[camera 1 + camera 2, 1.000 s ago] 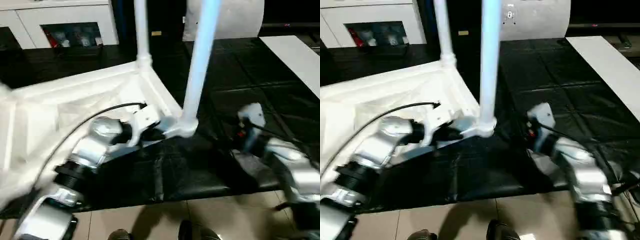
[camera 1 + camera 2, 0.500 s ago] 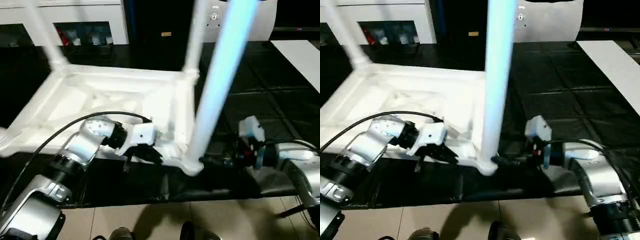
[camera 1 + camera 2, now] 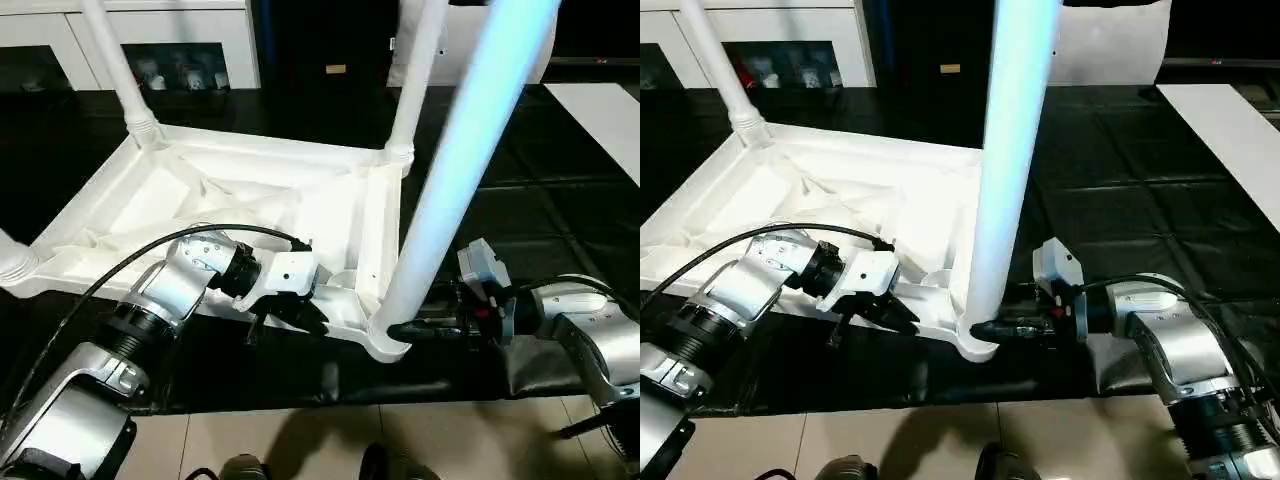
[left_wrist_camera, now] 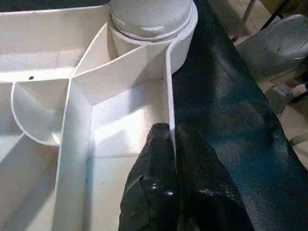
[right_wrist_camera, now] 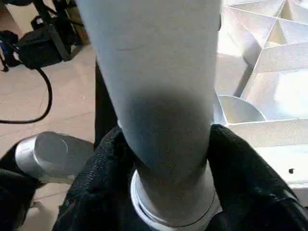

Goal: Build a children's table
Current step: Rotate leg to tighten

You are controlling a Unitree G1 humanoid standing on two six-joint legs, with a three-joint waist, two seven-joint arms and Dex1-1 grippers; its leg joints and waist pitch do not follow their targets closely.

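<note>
A: The left gripper [image 4: 166, 159] is seen pressed together on the thin side wall of the children's table top [image 3: 250, 200]; in the left wrist view one black finger [image 4: 154, 183] lies inside the wall and the other outside it, so the rim is pinched between them. The fingers' lower parts are cut off by the picture's edge.

B: And the right gripper [image 5: 166, 159]?

A: Its two black pads [image 5: 103, 168] are set on either side of the near leg [image 3: 1010, 150], just above the corner socket [image 3: 978, 345]. The pads are seen against the tube, but how firmly it is clamped cannot be told.

B: Where is the table placed?

A: It is laid upside down on the black-covered work surface [image 3: 560, 200], ribbed underside up, with its near corner at the surface's front edge. The near leg is stood upright in that corner's socket, and its top is cut off by the frame. Two more legs are seen at the far corners, one on the left [image 3: 115, 60] and one on the right [image 3: 415, 70], both cut off above. Part of a fourth socket [image 3: 12, 262] is caught at the left border; what stands in it is hidden.

B: Anything else?

A: A white cabinet [image 3: 150, 30] is seen behind, and tiled floor [image 3: 300, 440] below the edge. Dark shapes at the bottom border are hard to make out.
</note>
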